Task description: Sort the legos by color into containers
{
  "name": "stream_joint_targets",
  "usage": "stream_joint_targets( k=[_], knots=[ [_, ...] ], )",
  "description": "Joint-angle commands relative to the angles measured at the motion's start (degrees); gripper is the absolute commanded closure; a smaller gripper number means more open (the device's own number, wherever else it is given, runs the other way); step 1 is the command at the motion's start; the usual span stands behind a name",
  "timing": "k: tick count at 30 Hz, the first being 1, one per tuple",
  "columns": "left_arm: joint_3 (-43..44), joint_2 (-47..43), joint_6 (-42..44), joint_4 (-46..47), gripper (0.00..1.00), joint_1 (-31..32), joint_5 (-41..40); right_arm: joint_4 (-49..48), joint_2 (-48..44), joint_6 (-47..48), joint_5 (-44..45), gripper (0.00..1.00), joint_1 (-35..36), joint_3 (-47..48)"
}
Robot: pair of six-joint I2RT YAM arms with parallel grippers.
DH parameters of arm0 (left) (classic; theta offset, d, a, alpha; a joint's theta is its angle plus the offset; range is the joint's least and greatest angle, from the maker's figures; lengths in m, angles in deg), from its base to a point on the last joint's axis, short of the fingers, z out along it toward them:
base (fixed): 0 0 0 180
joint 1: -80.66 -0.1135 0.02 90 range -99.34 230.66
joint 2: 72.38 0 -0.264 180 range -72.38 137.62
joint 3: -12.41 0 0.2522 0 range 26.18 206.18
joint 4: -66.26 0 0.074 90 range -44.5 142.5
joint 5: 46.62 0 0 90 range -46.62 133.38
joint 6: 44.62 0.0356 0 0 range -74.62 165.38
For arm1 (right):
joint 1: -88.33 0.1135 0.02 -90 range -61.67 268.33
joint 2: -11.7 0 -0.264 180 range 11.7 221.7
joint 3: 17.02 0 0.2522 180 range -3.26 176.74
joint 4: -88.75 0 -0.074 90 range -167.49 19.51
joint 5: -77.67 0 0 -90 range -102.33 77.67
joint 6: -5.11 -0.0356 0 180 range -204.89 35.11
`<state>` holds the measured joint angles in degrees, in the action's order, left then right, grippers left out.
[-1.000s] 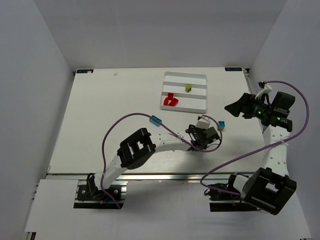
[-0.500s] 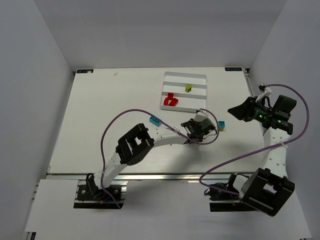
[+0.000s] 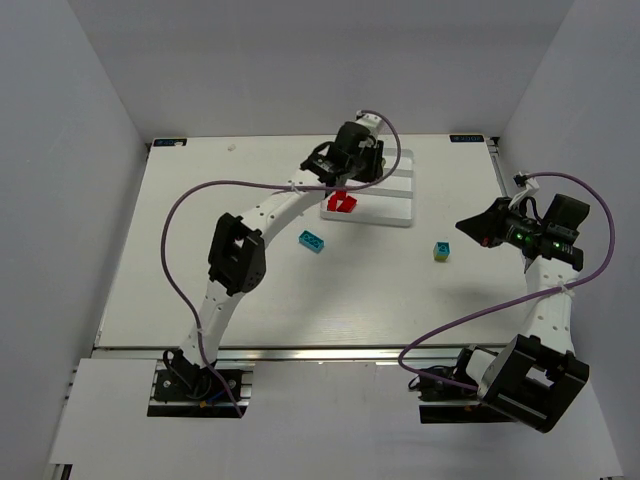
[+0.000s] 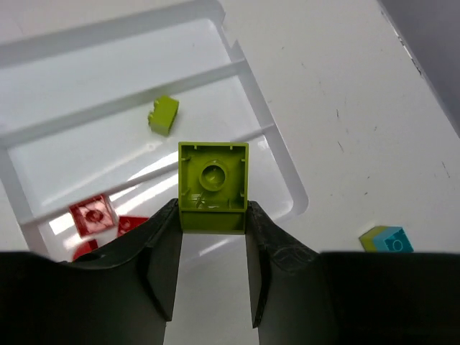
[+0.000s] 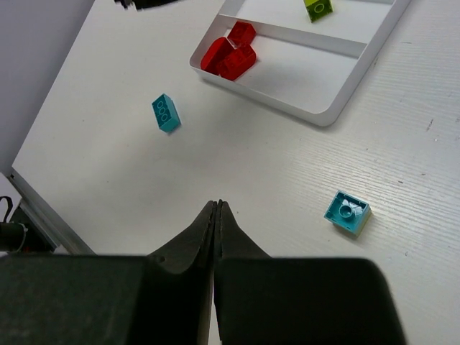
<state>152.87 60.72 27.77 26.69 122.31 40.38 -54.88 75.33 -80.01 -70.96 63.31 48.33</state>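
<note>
Fingers (image 4: 162, 262) of the left gripper (image 4: 213, 219): clamped on one yellow-green lego (image 4: 213, 188), pinched by its lower edge with the hollow underside towards the lens. Held this way, the piece hangs at frame centre over the white tray (image 4: 286, 180), in line with the ridge between the middle compartment and the red one. Which of the two lies directly beneath cannot be told. Probable purpose: release beside its match.

Second yellow-green lego (image 4: 164, 115): loose in the middle compartment, upper left of centre.

Red legos (image 4: 93, 215): close together in the compartment at lower left of the wrist view.

Right gripper (image 5: 216, 212): fingers pressed together, carrying nothing, hovering above the table (image 5: 287, 165). It is judged to be parked clear of the left arm's reach.

Cyan lego (image 3: 312, 240): on the table, just left of centre in the top view and apart from the tray. Unsorted.

Cyan piece (image 3: 440, 250): on the table right of centre, with yellow-green showing along one side. Whether it is one brick or two stacked cannot be told.

Change from half a second earlier: the left gripper was low over the table, lower right of centre, next to the cyan piece. It is now stretched out to the upper centre, above the tray. The right gripper has closed, its arm barely moving, and the tray's contents are unchanged.
</note>
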Motion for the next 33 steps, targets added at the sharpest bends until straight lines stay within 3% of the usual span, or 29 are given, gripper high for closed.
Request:
stream_joint_targets(
  k=[1, 3, 7, 10, 15, 26, 30, 31, 32, 33],
  knots=[
    [1.1, 0.76, 11.15, 0.74, 0.85, -3.23, 13.36, -1.43, -0.62, 0.65, -1.57, 1.0, -0.21, -0.18],
    [0.22, 0.76, 16.09, 3.11, 0.83, -4.82, 17.31, -1.52, -0.79, 0.65, -1.57, 1.0, -0.21, -0.18],
    [-2.93, 0.93, 35.12, 4.97, 0.84, -6.57, 25.83, -1.61, -0.79, 0.56, -2.01, 1.0, -0.21, -0.35],
    [-6.27, 0.23, 40.7, 9.27, 0.87, -7.2, 24.82, -1.78, -0.79, 0.3, -2.36, 1.0, -0.3, -0.53],
    [-5.85, 2.77, 42.22, 15.68, 0.85, -7.72, 19.89, -2.31, -0.44, 0.04, -2.63, 0.99, -0.56, -0.97],
    [-1.19, 10.25, 41.51, 18.33, 0.77, -7.72, 9.95, -2.92, -0.44, 0.12, -3.68, 0.97, -1.79, -1.67],
    [-1.71, 10.69, 41.51, 18.95, 0.66, -7.72, 8.81, -3.19, -0.18, 0.04, -3.77, 0.96, -1.97, -1.94],
    [-1.8, 10.78, 41.25, 19.03, 0.58, -7.72, 7.94, -3.27, -0.09, 0.04, -3.77, 0.96, -1.97, -2.02],
    [-1.98, 10.69, 40.99, 19.03, 0.37, -7.72, 7.49, -3.36, 0.08, 0.04, -3.77, 0.96, -1.97, -2.02],
    [-2.15, 10.26, 40.81, 19.3, 0.32, -7.72, 7.14, -3.36, 0.17, 0.04, -3.77, 0.96, -2.14, -2.11]
  ],
)
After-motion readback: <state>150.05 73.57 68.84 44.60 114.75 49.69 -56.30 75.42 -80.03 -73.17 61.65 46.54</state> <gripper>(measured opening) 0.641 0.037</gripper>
